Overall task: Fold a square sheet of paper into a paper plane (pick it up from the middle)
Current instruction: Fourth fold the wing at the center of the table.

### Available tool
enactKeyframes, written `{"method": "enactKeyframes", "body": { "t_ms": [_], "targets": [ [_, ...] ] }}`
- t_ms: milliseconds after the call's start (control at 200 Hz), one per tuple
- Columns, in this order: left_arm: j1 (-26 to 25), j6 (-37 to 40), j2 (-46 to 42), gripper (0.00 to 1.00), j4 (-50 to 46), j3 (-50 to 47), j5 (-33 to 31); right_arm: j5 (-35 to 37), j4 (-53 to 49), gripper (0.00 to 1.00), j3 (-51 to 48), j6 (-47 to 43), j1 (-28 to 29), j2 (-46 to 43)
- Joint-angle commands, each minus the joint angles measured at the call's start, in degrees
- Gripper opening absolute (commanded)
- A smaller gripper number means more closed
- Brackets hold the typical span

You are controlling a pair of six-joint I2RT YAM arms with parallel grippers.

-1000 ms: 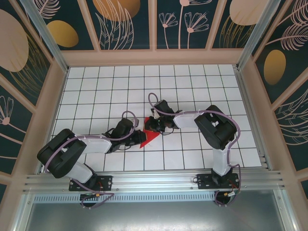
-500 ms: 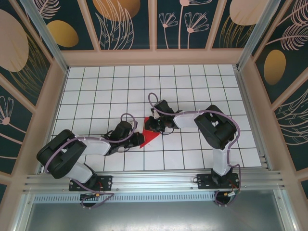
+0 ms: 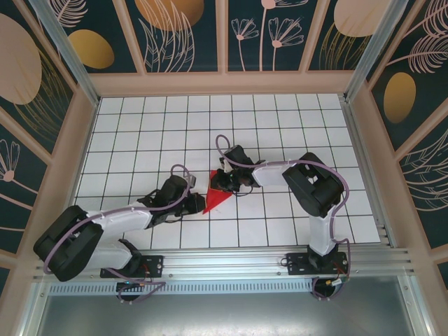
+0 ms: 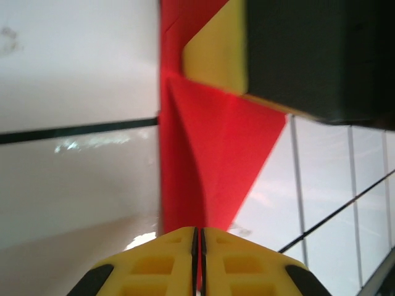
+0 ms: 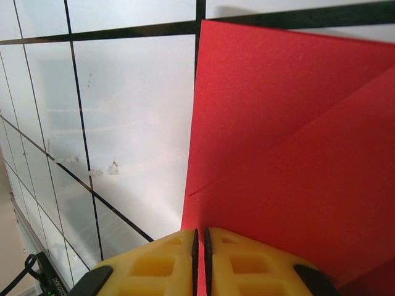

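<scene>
Surface (image 3: 280,126) of white grid tiles carried everything. On it the left arm (image 3: 119,218) had changed most. Against a second earlier, its big near link had swung down toward the near-left corner, and the arm lay stretched out long and low. The right arm (image 3: 311,183) kept its bent pose, forearm reaching in from the right. The sheet of paper (image 3: 215,197), a creased red triangle, had barely shifted and lay mid-surface between the two wrists. I judged the fold was only being pinned and pressed, with the plane far from finished. The left end effector (image 4: 198,246) was sliding, nearly closed, over the paper's near tip, red running between its pads. The right end effector (image 5: 200,246) looked likewise nearly closed, pressed down on top of the paper.
</scene>
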Motion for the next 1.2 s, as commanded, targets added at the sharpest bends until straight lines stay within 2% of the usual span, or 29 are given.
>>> {"method": "enactKeyframes", "body": {
  "t_ms": [0,250,470,786,1196],
  "targets": [
    [0.08,1.2,-1.92,0.15,-1.36,3.56,1.21,3.05,-1.92,0.15,-0.51,-0.1,0.57,4.12],
    [0.12,1.4,4.78,0.18,5.95,3.87,10.63,3.47,-1.78,0.16,-0.6,0.48,0.58,4.0],
    [0.09,2.4,8.61,0.18,6.81,3.88,10.56,3.42,-1.78,0.16,-0.61,0.59,0.65,3.96],
    [0.07,6.57,10.09,0.18,-0.05,4.33,4.69,3.56,-2.13,0.16,-0.69,0.3,0.66,3.99],
    [0.06,7.55,12.24,0.16,-1.36,1.49,2.35,3.66,-2.33,0.16,-0.6,0.31,0.66,3.97]
  ]
}}
